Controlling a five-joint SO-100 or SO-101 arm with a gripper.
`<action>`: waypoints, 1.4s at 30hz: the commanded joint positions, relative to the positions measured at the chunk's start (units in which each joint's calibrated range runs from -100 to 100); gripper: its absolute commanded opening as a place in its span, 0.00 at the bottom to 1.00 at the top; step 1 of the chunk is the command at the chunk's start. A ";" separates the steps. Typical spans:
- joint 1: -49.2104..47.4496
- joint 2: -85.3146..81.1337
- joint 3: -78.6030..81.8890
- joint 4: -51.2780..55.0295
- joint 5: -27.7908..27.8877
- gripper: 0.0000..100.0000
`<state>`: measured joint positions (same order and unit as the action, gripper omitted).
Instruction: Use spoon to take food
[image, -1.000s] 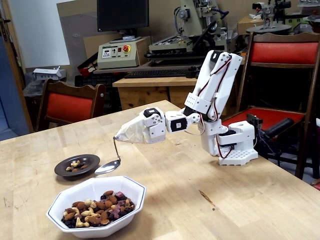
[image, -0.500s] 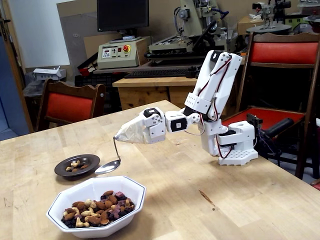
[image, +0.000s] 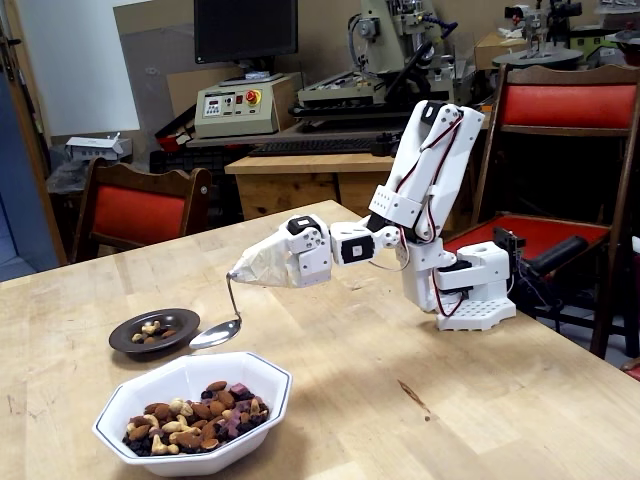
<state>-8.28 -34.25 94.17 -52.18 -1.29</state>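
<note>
Leftmost, below and to the left of the gripper (image: 240, 272) in the fixed view, sits a small dark plate (image: 124, 336) with a few nuts on it. Nearer the camera and lower, the white octagonal bowl (image: 262, 372) holds the food (image: 195, 413), a heap of almonds, cashews and dark fruit. Between them hangs the spoon (image: 217, 333), its taped handle end clamped in the tape-wrapped gripper, its empty bowl just above the surface (image: 480, 400) beside the plate's right rim. Rightward, the white arm (image: 425, 185) folds back to its base.
</note>
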 joint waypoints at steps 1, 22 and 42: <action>-0.09 -1.91 -0.54 -1.02 -0.10 0.04; -0.61 -1.82 -1.16 -1.02 -0.15 0.04; -0.39 -1.14 -1.16 -0.94 -0.20 0.04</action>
<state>-8.28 -34.25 94.17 -52.18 -1.29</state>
